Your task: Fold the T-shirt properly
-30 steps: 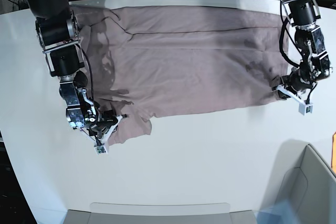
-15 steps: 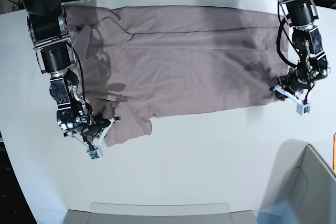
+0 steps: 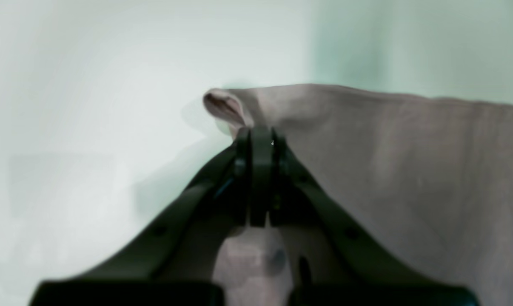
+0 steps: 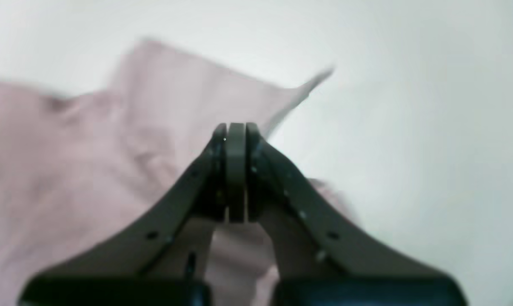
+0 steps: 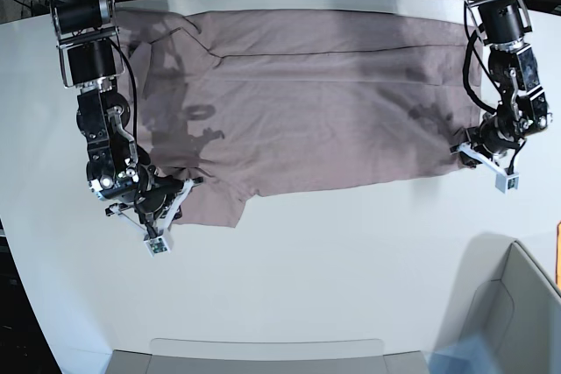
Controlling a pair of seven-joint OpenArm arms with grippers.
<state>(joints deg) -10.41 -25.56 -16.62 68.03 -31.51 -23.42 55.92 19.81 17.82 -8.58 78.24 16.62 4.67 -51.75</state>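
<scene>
Left end effector point(image 3: 260, 140) clenched on a corner of the T-shirt point(image 3: 388, 170), jaws pressed flat together in the left wrist view with a small curl of mauve-pink hem poking out just beyond and to the left of the tips. Fabric spreading away to the right of the jaws; bare pale counter point(image 3: 90, 106) to the left and ahead. Much of the rest of the garment visible from here.

Right end effector point(image 4: 236, 136) likewise clamped tight, jaws together, with cloth bunched beneath and behind them in the right wrist view. T-shirt point(image 4: 90, 161) lying to the left of the tips, a thin raised edge lifting just ahead and to the right, white counter point(image 4: 409, 127) beyond. View blurred, so exact pinch point hard to make out.

Only in the base view: whole layout. Left end effector point(image 5: 491, 168) at the garment's corner on that view's right side; right end effector point(image 5: 162, 216) at the lower flap on that view's left side, the two well apart. T-shirt point(image 5: 316, 111) spread flat and wide between them, softly wrinkled, reaching to the far edge of the counter point(image 5: 333, 269). A grey bin point(image 5: 513, 304) near the left end effector, on the near side, apart from the cloth.
</scene>
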